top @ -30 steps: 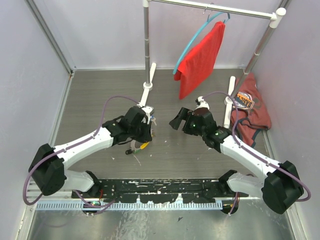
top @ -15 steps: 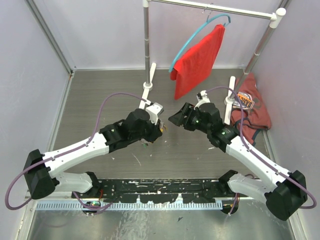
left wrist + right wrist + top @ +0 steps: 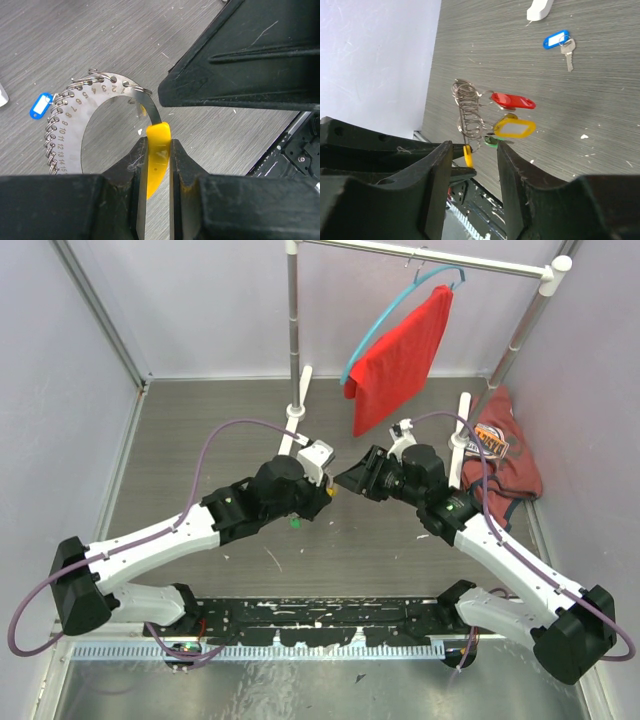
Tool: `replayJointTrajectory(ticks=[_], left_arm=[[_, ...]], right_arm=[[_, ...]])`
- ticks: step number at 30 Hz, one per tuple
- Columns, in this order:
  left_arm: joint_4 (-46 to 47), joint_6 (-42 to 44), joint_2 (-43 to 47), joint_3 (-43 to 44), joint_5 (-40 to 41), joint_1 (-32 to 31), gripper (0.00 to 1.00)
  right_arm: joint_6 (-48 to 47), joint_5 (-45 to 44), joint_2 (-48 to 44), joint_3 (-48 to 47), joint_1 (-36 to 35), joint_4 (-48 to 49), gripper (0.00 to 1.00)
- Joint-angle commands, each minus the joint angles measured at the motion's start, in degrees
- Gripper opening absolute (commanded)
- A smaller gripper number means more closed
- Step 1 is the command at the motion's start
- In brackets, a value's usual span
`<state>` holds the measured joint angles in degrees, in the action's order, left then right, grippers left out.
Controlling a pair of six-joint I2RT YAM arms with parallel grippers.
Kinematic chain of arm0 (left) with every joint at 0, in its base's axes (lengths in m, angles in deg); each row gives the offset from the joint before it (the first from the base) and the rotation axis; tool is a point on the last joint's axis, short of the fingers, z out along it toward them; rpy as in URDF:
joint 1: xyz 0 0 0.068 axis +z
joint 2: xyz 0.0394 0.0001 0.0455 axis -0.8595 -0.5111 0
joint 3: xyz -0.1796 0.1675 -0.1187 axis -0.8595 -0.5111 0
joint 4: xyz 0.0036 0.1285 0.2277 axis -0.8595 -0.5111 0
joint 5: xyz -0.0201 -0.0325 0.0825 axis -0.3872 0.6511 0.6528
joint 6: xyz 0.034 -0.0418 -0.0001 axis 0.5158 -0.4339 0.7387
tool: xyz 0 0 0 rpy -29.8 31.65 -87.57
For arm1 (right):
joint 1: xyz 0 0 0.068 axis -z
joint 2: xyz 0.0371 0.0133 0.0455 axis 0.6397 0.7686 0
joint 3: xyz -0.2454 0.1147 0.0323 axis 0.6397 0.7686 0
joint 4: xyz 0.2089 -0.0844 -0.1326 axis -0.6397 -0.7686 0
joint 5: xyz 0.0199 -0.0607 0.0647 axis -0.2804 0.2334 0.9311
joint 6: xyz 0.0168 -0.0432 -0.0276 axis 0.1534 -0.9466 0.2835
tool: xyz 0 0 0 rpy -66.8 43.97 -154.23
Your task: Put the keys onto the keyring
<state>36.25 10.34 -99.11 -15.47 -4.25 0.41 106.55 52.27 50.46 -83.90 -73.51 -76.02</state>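
Note:
In the left wrist view my left gripper [image 3: 157, 145] is shut on the yellow-orange section [image 3: 159, 137] of the keyring [image 3: 105, 97], a flat grey numbered loop edged with small wire rings. In the right wrist view the keyring [image 3: 467, 112] hangs edge-on, held above the table. A red tag [image 3: 512, 101], a yellow tag [image 3: 515, 127] and a green tag [image 3: 491, 141] dangle from it. My right gripper [image 3: 475, 145] is open, its jaws on either side of the yellow section with gaps showing. A blue-tagged key [image 3: 557, 41] lies loose on the table. From above, both grippers [image 3: 328, 490] [image 3: 347, 480] meet mid-table.
A clothes rack pole [image 3: 292, 330] stands at the back, with a red shirt [image 3: 400, 360] on a light-blue hanger [image 3: 385, 325]. A maroon garment [image 3: 505, 455] lies at the right wall. White rack feet [image 3: 298, 405] [image 3: 460, 430] rest on the grey floor.
The left arm has carried the keyring up and right, toward the right gripper. The right gripper has moved in to meet it, and its jaws have narrowed around the yellow section.

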Motion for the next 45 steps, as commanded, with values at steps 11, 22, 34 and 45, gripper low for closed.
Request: replayJointTrajectory(ticks=[11,22,34,45], left_arm=[[4.03,1.05,-1.94,2.56,2.42,-1.29,0.12],[4.21,1.56,-1.62,3.45,3.22,-1.75,0.12],[4.47,2.13,-1.22,4.14,3.57,-2.46,0.11],[4.63,2.29,-1.30,4.14,3.91,-2.59,0.12]], right_arm=[[1.51,3.60,0.66,-1.13,-0.27,5.47,0.37],[1.18,4.21,2.13,-1.04,-0.45,5.43,0.33],[1.44,5.20,3.60,-1.00,-0.82,6.41,0.27],[0.72,5.62,4.37,-1.71,-0.89,6.26,0.02]])
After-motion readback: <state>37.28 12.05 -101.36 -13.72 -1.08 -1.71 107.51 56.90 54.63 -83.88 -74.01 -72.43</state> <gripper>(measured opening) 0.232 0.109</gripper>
